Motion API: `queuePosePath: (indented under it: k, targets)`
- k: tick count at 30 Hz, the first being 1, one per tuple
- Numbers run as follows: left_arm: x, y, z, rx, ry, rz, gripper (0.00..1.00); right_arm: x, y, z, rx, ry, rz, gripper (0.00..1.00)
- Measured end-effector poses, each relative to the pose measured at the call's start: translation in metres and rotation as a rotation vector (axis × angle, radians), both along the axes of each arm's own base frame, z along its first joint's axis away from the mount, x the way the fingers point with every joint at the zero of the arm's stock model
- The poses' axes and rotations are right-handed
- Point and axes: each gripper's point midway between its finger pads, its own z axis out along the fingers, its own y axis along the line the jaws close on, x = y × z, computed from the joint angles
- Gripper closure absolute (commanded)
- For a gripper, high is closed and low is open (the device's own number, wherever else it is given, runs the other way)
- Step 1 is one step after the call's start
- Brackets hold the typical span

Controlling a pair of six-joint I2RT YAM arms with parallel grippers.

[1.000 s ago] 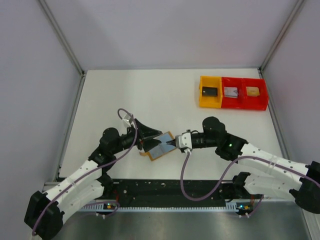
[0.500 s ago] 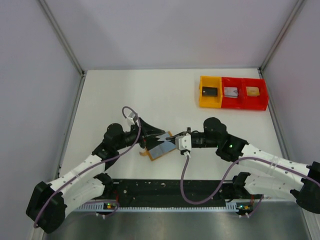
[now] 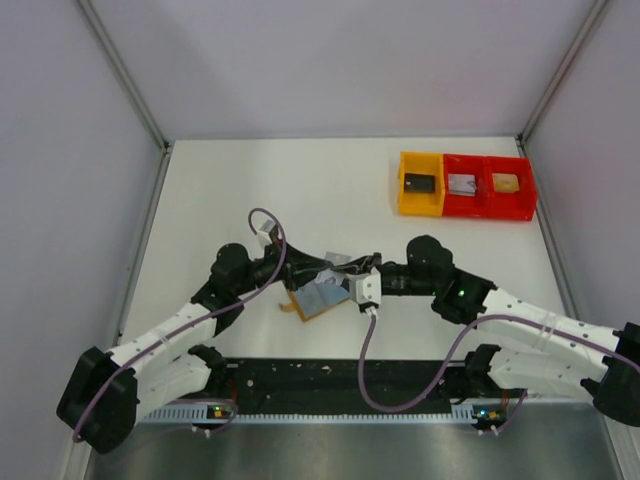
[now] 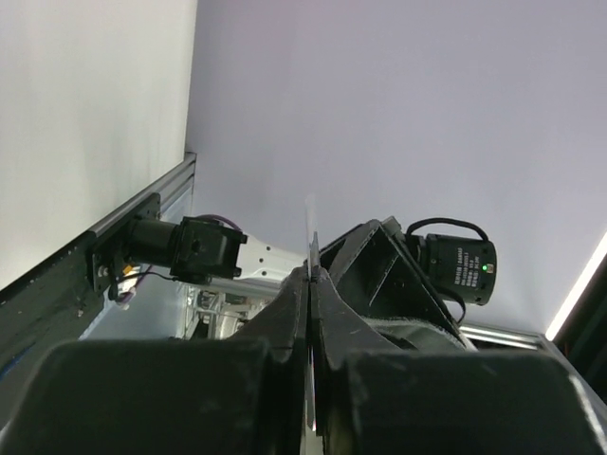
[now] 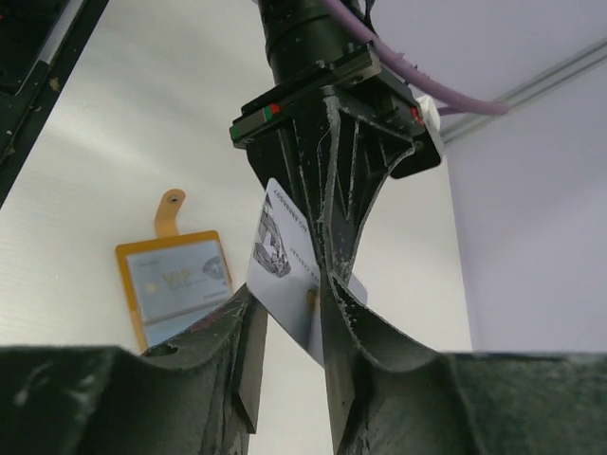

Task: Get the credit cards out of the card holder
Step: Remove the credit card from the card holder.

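Note:
The tan card holder (image 3: 312, 300) lies open on the white table, and one pale credit card (image 5: 180, 280) marked VIP shows inside it (image 5: 142, 261). A second credit card (image 3: 337, 262) hangs in the air just above and right of it. My left gripper (image 3: 325, 268) is shut on that card's upper edge; the left wrist view shows the card (image 4: 310, 223) edge-on between the closed fingers (image 4: 310, 275). My right gripper (image 3: 352, 278) faces it from the right. Its jaws (image 5: 287, 289) stand slightly apart around the card's (image 5: 285, 251) lower corner, open.
A yellow tray (image 3: 420, 185) and a red double tray (image 3: 490, 187) holding small rectangles stand at the back right. Pale walls and metal posts border the table. Both arms meet over the table's near middle.
My left gripper has reached in from the left and shut on the card. The right jaws, shut on it before, have parted. The card has stayed up above the holder.

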Motion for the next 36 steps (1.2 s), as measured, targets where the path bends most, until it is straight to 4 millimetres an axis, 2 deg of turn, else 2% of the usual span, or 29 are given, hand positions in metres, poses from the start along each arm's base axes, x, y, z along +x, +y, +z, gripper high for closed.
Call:
queuePosePath:
  k: [2,6,9,14,19,23,27,32,36]
  targets:
    - [0.001,0.0,0.005,-0.015,-0.014,0.009,1.0,0.0,0.0,-0.001,0.0,0.015,-0.011,0.44]
    - [0.004,0.005,0.013,-0.038,-0.053,0.053,1.0,0.011,-0.002,0.006,0.042,0.064,-0.097,0.33]
    - [0.005,0.015,0.015,-0.048,-0.096,0.118,1.0,0.021,-0.007,0.018,0.12,0.172,-0.206,0.2]
    - [0.01,0.035,0.032,-0.045,-0.219,0.255,1.0,0.031,-0.021,0.03,0.296,0.53,-0.418,0.2]
    - [0.012,0.052,0.048,-0.037,-0.341,0.364,1.0,0.027,-0.019,0.031,0.438,0.934,-0.52,0.2]
    - [0.015,0.057,0.041,-0.011,-0.367,0.404,1.0,0.018,-0.01,0.046,0.55,1.187,-0.491,0.22]
    - [0.018,0.056,0.027,0.022,-0.356,0.405,1.0,0.012,0.006,0.053,0.587,1.345,-0.423,0.23]
    - [0.018,0.054,0.023,0.028,-0.359,0.4,1.0,0.011,0.025,0.024,0.515,1.501,-0.444,0.29]
    - [0.016,0.055,0.027,0.014,-0.376,0.403,1.0,0.011,0.028,0.008,0.485,1.579,-0.492,0.41]
